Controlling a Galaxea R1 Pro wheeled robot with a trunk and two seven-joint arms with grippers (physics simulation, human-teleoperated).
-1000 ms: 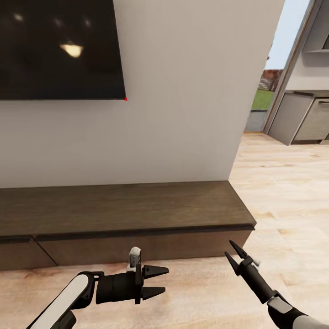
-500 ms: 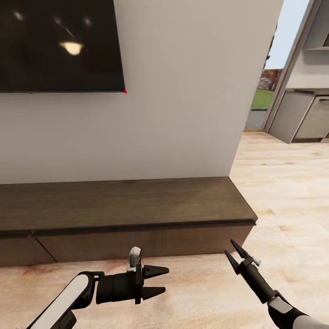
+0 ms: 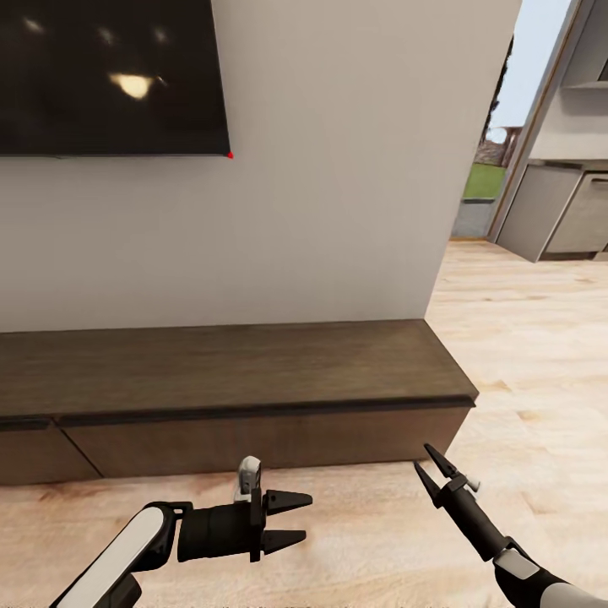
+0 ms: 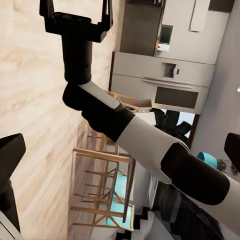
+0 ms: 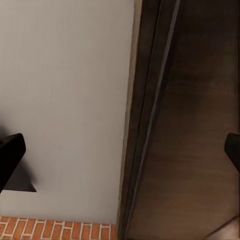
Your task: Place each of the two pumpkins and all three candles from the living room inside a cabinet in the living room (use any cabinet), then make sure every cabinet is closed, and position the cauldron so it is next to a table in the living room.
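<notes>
The cabinet (image 3: 236, 371), a long low dark-brown unit, runs along the wall ahead of me, and its flat drawer fronts (image 3: 270, 439) sit flush and shut. My left gripper (image 3: 306, 517) hovers open and empty over the floor just before it, pointing right. My right gripper (image 3: 420, 457) is open and empty too, near the cabinet's right end, and it also appears in the left wrist view (image 4: 75, 7). The right wrist view looks close at the cabinet's dark wood (image 5: 195, 125). The pumpkins, candles and cauldron are out of view.
A black TV (image 3: 110, 76) hangs on the grey wall above the cabinet. Right of the wall's end, light wood floor (image 3: 540, 355) leads to grey kitchen units (image 3: 557, 211). The left wrist view takes in wooden chairs with teal seats (image 4: 105, 190).
The TV and cabinet have slid upward in the head view, so the camera has moved. Both arms hold the same pose, with the grippers open as before.
</notes>
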